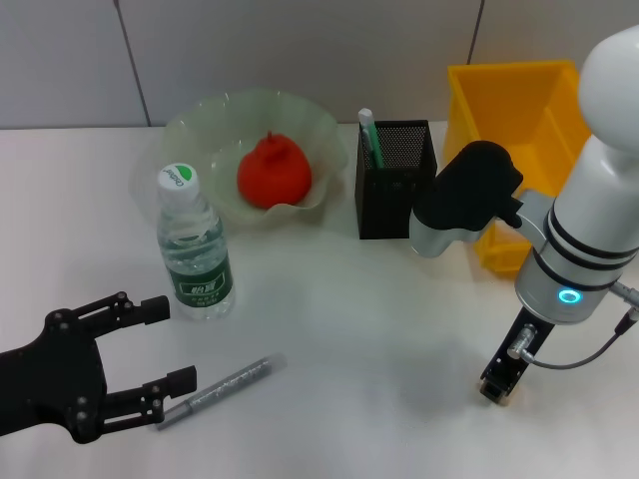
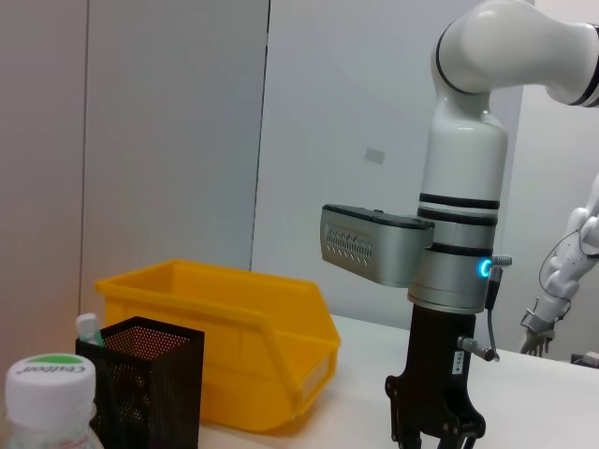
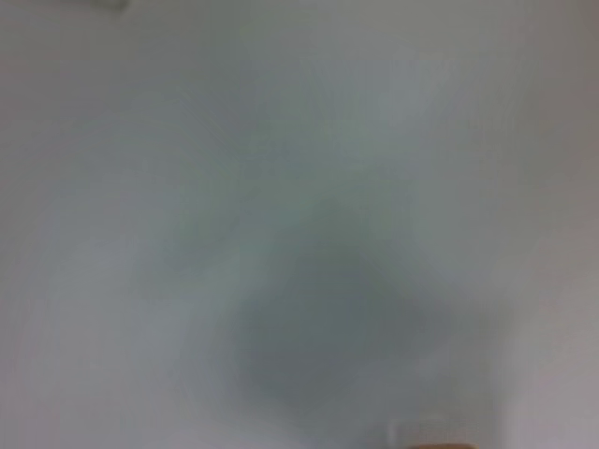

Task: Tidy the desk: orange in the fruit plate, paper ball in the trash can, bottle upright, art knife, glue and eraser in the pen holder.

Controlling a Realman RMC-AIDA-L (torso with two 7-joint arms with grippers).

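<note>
While pointing straight down at the desk (image 1: 379,299) in front of the trash can (image 1: 519,110), right gripper (image 1: 499,389) sits with its tip at the surface; fingers cut off in the left wrist view, so spread or closed cannot be told. Left gripper (image 1: 170,344) held low and level near the front edge, fingers spread wide, glue (image 1: 215,389) lying just beside the lower finger. Bottle (image 1: 195,249) upright, cap printed "Cestbon", partly legible. Orange (image 1: 273,170) in the fruit plate (image 1: 190,125). Art knife (image 1: 370,138) standing in the pen holder (image 1: 394,180). Right wrist view only a grey blur with a beige sliver at its edge.
</note>
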